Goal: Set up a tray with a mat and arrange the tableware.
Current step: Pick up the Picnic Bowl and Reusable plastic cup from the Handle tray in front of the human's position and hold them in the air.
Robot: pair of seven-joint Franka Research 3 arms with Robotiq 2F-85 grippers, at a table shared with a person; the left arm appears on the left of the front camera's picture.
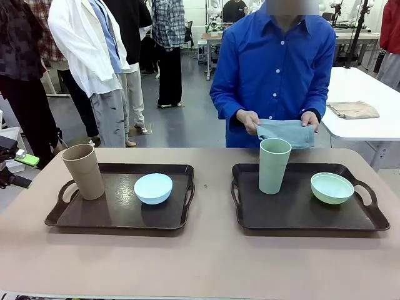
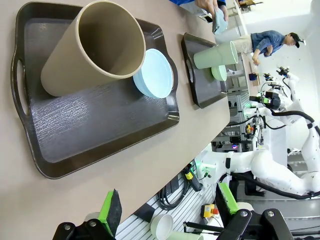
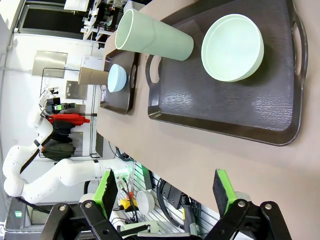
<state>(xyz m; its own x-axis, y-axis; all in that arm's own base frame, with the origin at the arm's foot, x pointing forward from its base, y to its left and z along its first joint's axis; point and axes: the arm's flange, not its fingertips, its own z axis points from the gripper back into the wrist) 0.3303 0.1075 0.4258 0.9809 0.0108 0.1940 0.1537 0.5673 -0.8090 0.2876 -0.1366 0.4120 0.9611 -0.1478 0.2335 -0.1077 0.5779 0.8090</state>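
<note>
I had both grippers back at my side of the table (image 1: pixel 200 262), off the trays. The left gripper (image 2: pixel 169 206) stood released, its green pads wide apart with nothing between them, looking across the left tray (image 1: pixel 112 209); the right gripper (image 3: pixel 165 187) was likewise spread and empty, over the near table edge by the right tray (image 1: pixel 294 212).

On the left tray the tan cup (image 1: pixel 83 172) stood upright by the left handle, with the light blue bowl (image 1: pixel 153 188) near it on the right but not touching; on the right tray the pale green cup (image 1: pixel 274 165) stood upright towards the far left, with the pale green bowl (image 1: pixel 332 187) well to its right. Neither tray had a mat; the tableware sat straight on the dark surface.

Across the table the person's hands (image 1: pixel 249 117) held a folded grey-blue cloth (image 1: pixel 286 132) above the far edge, behind the right tray. I took it for the mat, held in the air because that tray was occupied. By my reading the cup and bowl would have to come off before the cloth could go down; open, clear grippers suited that, ready for a lift.
</note>
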